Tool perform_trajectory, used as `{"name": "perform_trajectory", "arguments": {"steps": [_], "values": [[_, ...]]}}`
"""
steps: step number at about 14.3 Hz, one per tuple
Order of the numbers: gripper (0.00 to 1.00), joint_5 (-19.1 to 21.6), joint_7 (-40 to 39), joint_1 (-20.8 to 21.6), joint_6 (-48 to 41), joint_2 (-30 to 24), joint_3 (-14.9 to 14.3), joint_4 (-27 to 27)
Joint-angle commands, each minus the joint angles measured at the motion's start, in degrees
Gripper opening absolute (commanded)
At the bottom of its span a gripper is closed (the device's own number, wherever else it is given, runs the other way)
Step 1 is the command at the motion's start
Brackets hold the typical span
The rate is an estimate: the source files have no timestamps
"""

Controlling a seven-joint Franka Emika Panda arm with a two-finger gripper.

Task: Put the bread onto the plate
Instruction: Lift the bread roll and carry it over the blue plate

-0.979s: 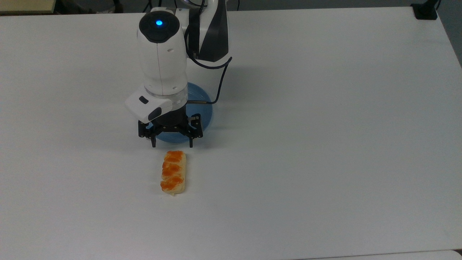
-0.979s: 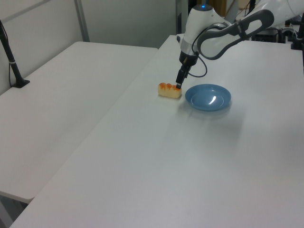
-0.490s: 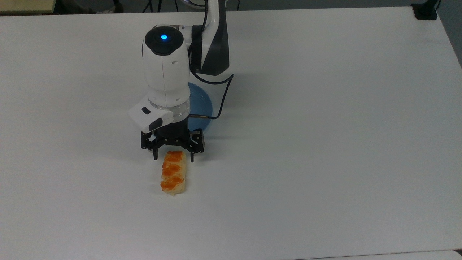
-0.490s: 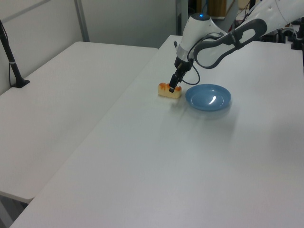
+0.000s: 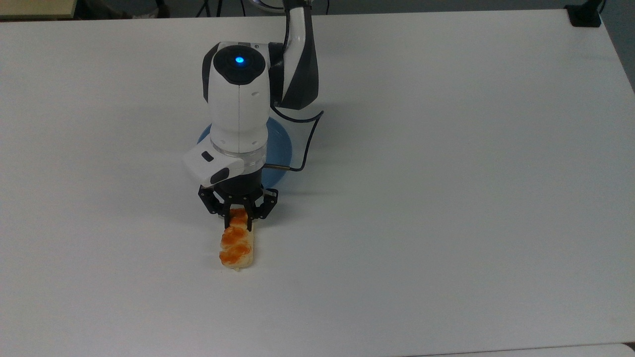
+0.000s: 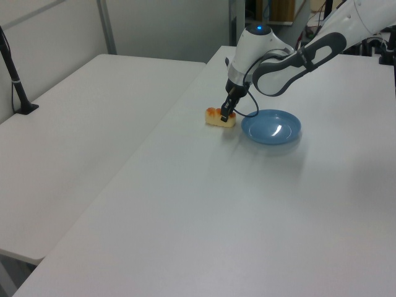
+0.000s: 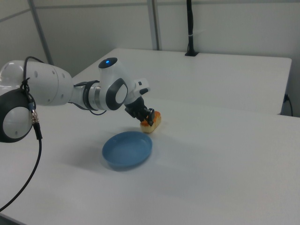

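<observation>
The gripper (image 5: 239, 218) is down at the end of the bread (image 5: 236, 245) that lies nearest the plate (image 5: 280, 144), and its jaws are drawn in against the two long sides of that end, clamped on the loaf. The pinched end is partly hidden by the black fingers (image 5: 227, 218) in the top view, and in the left view the gripper (image 6: 226, 114) covers a small part of the bread (image 6: 218, 117), so how deep the fingers reach cannot be made out. The rest of the loaf stretches away from the jaws toward the top view's lower edge and rests on the white table (image 5: 446, 198).

Behind the jaws, on the arm's side, the plate is mostly covered by the white wrist (image 5: 238, 109) in the top view. In the right view the plate (image 7: 127, 149) sits bare, just beside the gripper (image 7: 147, 118) and apart from the bread (image 7: 153, 123). A black cable (image 5: 302, 144) loops over the plate's rim beside the wrist. In the left view the plate (image 6: 271, 127) lies just to the left view's right of the jaws.
</observation>
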Motion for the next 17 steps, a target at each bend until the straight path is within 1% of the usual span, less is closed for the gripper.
{"name": "perform_trajectory", "arguments": {"steps": [1, 4, 5, 7, 11, 14, 17], "values": [[0.41, -2.1, -2.2, 0.3, -3.0, -4.9, -0.3, -1.4], [0.41, -2.1, -4.1, 0.0, -10.7, -9.7, -0.2, -2.3], [0.41, -2.1, -5.8, 0.0, -13.4, -11.1, -0.3, -3.1], [0.41, -2.1, -9.9, 0.0, -18.2, -14.8, -0.2, -6.0], [0.41, -2.2, -14.5, 0.2, -26.0, -22.1, -0.2, -14.3], [0.41, -2.2, -13.9, 0.6, -27.4, -22.9, 0.0, -17.5], [0.41, -2.1, -12.2, 0.5, -26.7, -22.2, 0.6, -18.8]]}}
